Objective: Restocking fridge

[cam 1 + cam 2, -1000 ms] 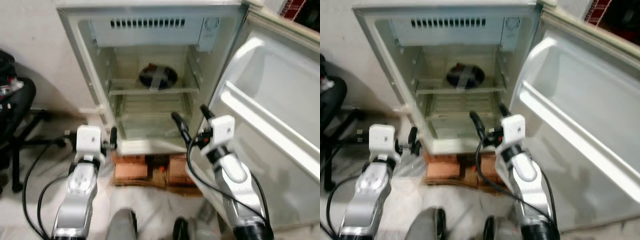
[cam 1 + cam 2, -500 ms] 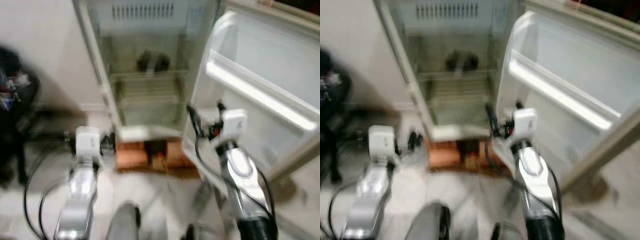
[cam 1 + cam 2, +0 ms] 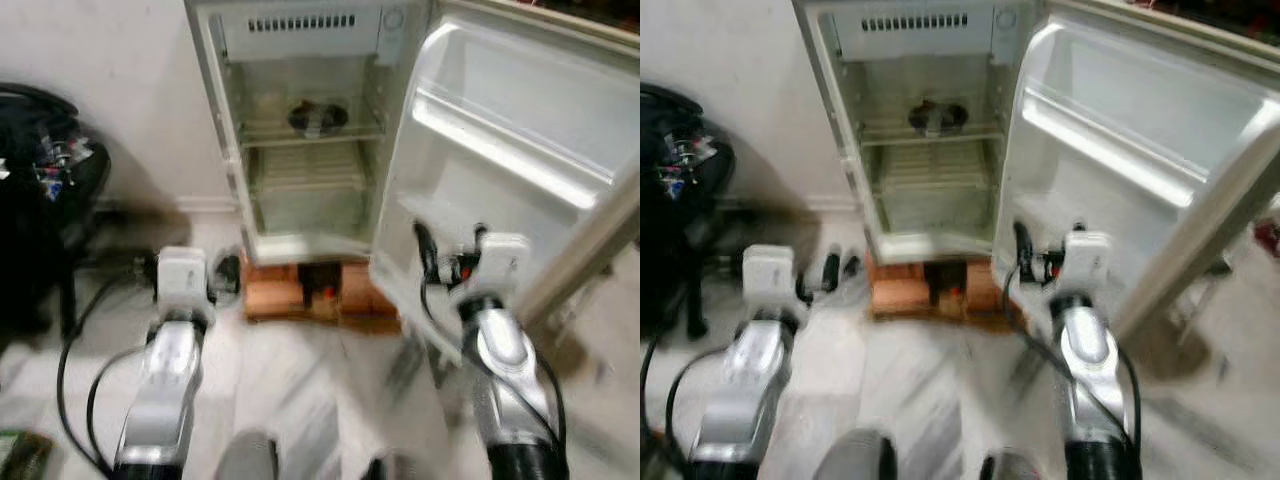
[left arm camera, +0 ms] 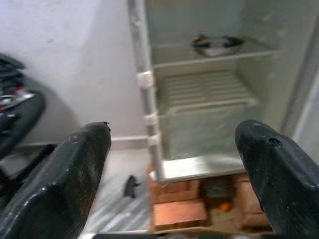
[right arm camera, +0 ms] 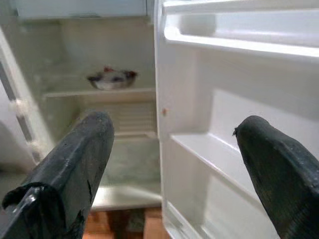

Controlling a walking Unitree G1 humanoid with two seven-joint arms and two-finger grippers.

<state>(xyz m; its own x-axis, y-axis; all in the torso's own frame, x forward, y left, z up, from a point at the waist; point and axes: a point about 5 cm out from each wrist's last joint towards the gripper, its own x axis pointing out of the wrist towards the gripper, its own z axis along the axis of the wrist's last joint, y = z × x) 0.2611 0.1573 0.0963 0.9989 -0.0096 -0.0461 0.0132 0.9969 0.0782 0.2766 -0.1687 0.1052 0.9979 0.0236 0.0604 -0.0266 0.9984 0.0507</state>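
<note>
**Open fridge, empty jaws: the door is the hazard**

The fridge (image 3: 300, 130) stands open on a base of bricks (image 3: 290, 300), its door (image 3: 500, 150) swung out to the robot's right. Inside, a dark bowl-like item (image 3: 317, 117) sits on the upper shelf (image 3: 310, 137); what it holds is too blurred to tell. The lower shelves look bare.

Both arms are raised in front of the body. The left gripper (image 4: 169, 169) has its jaws spread wide with nothing between them, pointing at the fridge opening. The right gripper (image 5: 174, 169) is likewise released and empty, aimed at the edge where cabinet meets door, close to the door's inner shelves (image 5: 219, 154).

Risks, as I judge them: the right arm sits near enough to the door that a forward step or swing could knock it. The left arm's own cable loops out beside it and could snag. A black chair (image 3: 40, 200) crowds the left side
</note>
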